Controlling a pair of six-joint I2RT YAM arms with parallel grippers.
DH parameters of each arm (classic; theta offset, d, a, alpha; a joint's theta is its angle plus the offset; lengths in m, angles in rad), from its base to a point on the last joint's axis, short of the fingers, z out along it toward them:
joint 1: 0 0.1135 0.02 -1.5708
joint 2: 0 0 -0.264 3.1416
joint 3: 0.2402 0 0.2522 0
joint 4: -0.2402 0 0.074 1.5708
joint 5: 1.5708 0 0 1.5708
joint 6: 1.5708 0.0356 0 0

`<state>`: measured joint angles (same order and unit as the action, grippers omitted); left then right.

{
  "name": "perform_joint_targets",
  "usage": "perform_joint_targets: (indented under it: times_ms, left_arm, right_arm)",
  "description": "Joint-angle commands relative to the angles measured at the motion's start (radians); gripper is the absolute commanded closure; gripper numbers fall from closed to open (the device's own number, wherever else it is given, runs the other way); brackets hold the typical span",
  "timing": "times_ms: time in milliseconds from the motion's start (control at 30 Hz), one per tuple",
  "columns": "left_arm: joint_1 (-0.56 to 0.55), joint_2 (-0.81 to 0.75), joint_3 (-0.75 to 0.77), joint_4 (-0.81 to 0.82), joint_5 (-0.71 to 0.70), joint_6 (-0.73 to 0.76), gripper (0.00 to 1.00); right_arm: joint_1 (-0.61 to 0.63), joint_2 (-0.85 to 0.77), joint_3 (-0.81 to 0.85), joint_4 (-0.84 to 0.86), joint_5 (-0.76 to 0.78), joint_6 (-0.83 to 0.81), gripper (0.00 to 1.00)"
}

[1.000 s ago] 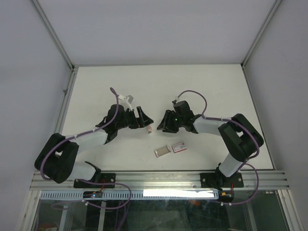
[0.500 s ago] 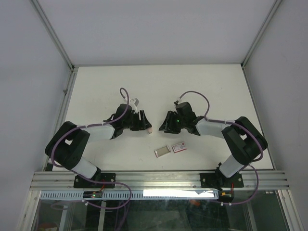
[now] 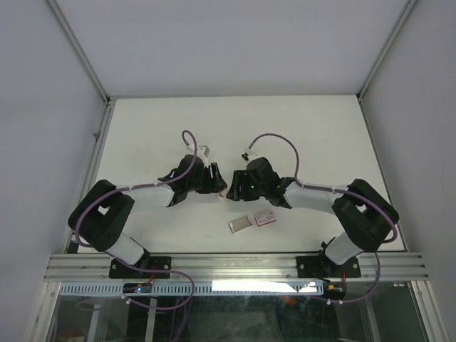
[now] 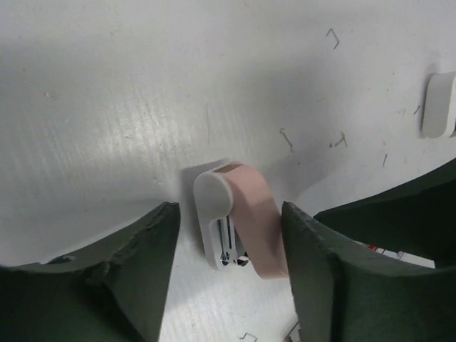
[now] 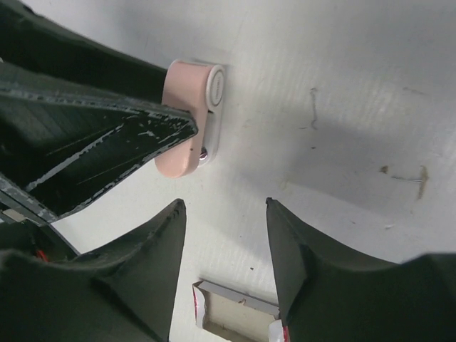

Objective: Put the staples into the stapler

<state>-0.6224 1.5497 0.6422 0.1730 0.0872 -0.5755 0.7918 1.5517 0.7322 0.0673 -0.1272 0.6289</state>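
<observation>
With the left gripper [image 4: 229,214] spread wide on either side of the pink stapler [image 4: 246,228] lying on the table [image 4: 107,85], and gripping nothing, close squarely on its flanks to pin it. Bring in the right gripper [image 5: 226,206], likewise open and empty just beside it, to lift the top. Only then fetch staples, too small to make out, from the tray [image 3: 240,224] and red box [image 3: 265,217] lying apart, nearer the bases.

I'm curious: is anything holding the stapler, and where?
Nothing is gripped: the stapler lies between the left end effector's open fingers; the right end effector is empty.
</observation>
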Motion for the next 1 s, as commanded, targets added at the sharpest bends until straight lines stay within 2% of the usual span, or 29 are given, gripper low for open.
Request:
perform_joint_targets:
  times_ms: [0,100,300,433,633,767,967]
  left_arm:
    - [-0.001,-0.064,-0.028,-0.088,-0.036,-0.027,0.34]
    - [0.017,-0.11,-0.039,-0.075,-0.026,-0.048,0.22]
    - [0.099,-0.204,-0.063,-0.046,-0.016,-0.07,0.09]
    - [0.14,-0.232,-0.083,0.003,0.029,-0.092,0.08]
    - [0.154,-0.195,-0.098,0.121,0.177,-0.09,0.09]
    - [0.153,-0.128,-0.084,0.159,0.277,-0.107,0.13]
    - [0.147,-0.054,-0.102,0.149,0.303,-0.131,0.14]
  right_arm:
    - [0.076,-0.007,0.068,0.035,0.174,-0.078,0.43]
    - [0.13,0.018,0.113,0.0,0.276,-0.082,0.4]
    - [0.192,0.067,0.182,-0.06,0.408,-0.028,0.38]
    - [0.213,0.076,0.206,-0.074,0.438,0.018,0.36]
    - [0.213,0.082,0.233,-0.102,0.425,0.1,0.35]
    - [0.21,0.027,0.207,-0.095,0.457,0.123,0.34]
    - [0.179,-0.083,0.129,-0.098,0.489,0.14,0.34]
